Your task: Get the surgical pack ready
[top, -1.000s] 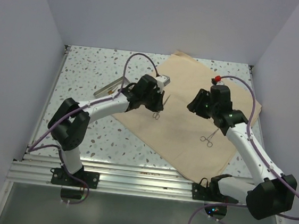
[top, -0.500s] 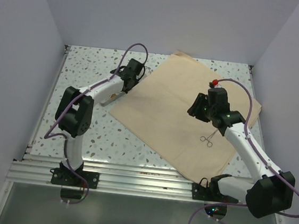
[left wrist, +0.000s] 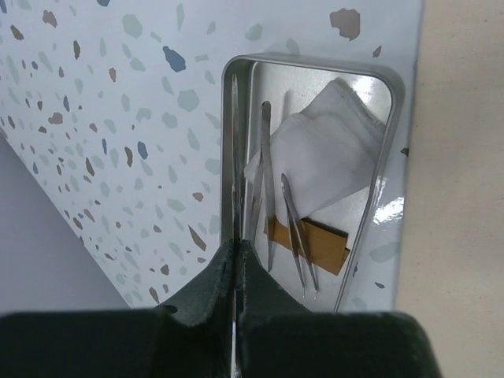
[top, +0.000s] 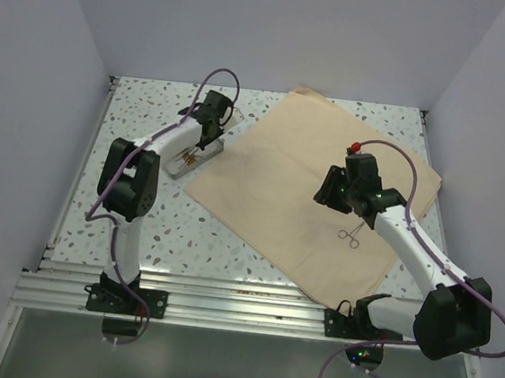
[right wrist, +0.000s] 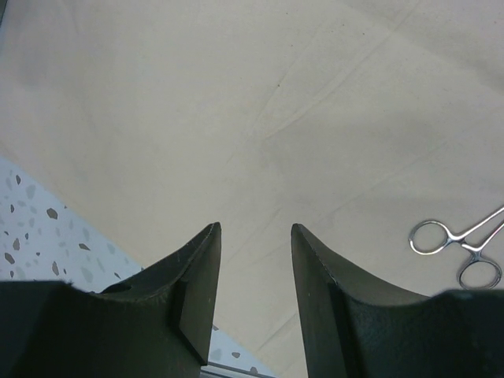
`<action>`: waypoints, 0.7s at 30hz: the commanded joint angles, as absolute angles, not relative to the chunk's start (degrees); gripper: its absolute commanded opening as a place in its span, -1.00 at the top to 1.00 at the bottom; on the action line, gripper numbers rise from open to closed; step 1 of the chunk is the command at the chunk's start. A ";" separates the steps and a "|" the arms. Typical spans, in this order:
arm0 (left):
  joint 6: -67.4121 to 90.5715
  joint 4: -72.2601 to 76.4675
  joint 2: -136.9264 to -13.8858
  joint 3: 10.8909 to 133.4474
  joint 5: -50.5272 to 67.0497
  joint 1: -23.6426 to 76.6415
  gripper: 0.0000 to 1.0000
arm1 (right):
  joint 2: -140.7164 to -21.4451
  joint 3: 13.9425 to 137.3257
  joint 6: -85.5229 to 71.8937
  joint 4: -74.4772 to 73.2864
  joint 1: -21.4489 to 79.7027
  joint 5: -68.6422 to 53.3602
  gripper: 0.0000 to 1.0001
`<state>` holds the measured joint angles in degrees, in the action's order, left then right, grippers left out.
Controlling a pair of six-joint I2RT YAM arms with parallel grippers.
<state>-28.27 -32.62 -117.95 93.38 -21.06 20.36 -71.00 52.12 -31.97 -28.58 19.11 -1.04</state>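
The surgical pack's tan cloth (top: 298, 189) lies flat and unfolded on the table. Off its left edge stands the small steel tray (top: 175, 166), whose rim (left wrist: 384, 189) encloses white gauze (left wrist: 323, 150), a brown card (left wrist: 321, 246) and tweezers (left wrist: 295, 228). My left gripper (top: 207, 132) hangs over the tray, shut (left wrist: 236, 246) on a thin silver instrument (left wrist: 235, 157) that runs along the tray's left wall. My right gripper (top: 328, 190) hovers open (right wrist: 256, 228) over the cloth (right wrist: 236, 102), empty. Silver forceps (top: 349, 238) lie on the cloth to its right, with their ring handles (right wrist: 461, 246) showing.
The speckled terrazzo table (top: 144, 105) is walled on the left, back and right. An aluminium rail (top: 222, 308) with both arm bases runs along the near edge. The cloth's near corner (top: 322, 296) reaches almost to that rail.
My left arm has swung from above the cloth back and left to the tray, carrying the silver instrument. My right gripper has drifted slightly nearer and lower, still open.
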 commanded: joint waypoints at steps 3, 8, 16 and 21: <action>-29.09 -34.36 -120.06 95.10 -18.54 19.86 1.00 | -71.02 52.30 -30.94 -26.63 18.98 -1.58 0.10; -29.18 -34.63 -121.02 95.19 -19.68 19.60 0.99 | -71.19 52.29 -31.03 -26.63 19.07 -1.76 0.10; -27.86 -34.54 -121.55 94.13 -20.30 19.42 0.61 | -71.63 53.00 -31.82 -28.03 18.99 -2.11 0.11; -25.76 -36.03 -121.29 95.36 -18.99 19.25 0.21 | -71.37 53.61 -32.25 -29.88 18.98 -1.50 0.11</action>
